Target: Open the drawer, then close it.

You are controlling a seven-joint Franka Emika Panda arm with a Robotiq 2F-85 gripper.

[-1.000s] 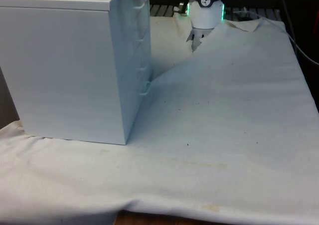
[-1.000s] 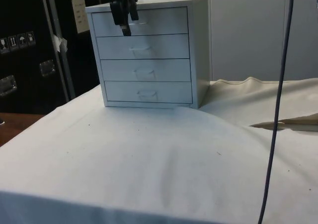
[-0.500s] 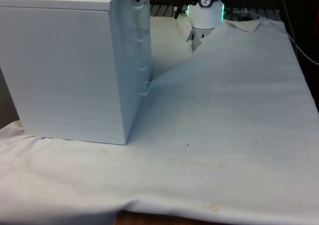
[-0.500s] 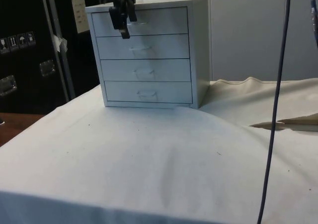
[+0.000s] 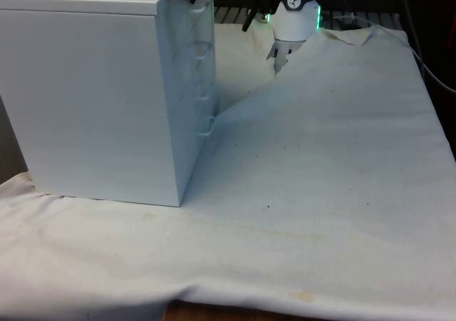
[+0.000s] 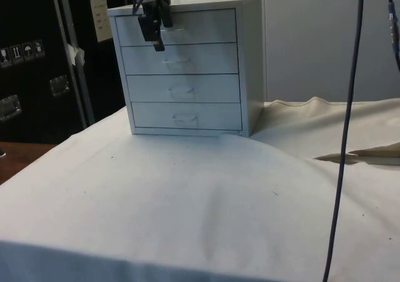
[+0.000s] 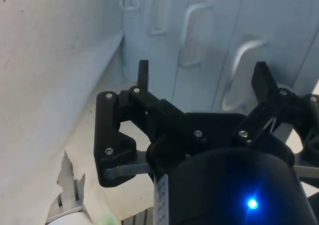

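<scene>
While all four drawers of the white chest (image 6: 187, 69) on the surface were seen closed, the claw (image 6: 153, 29) was held open and empty before the top drawer (image 6: 194, 27), so opening and closing remained.

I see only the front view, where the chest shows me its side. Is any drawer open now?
Observer: No. In the side view all four drawers sit flush in the chest.
Operator: Where is the gripper?
Observer: The gripper hangs before the top drawer, toward the side view's left.
Operator: Are its fingers open?
Observer: Yes. In the wrist view the fingers stand apart, and the top handle lies ahead between them, not yet gripped.
</scene>
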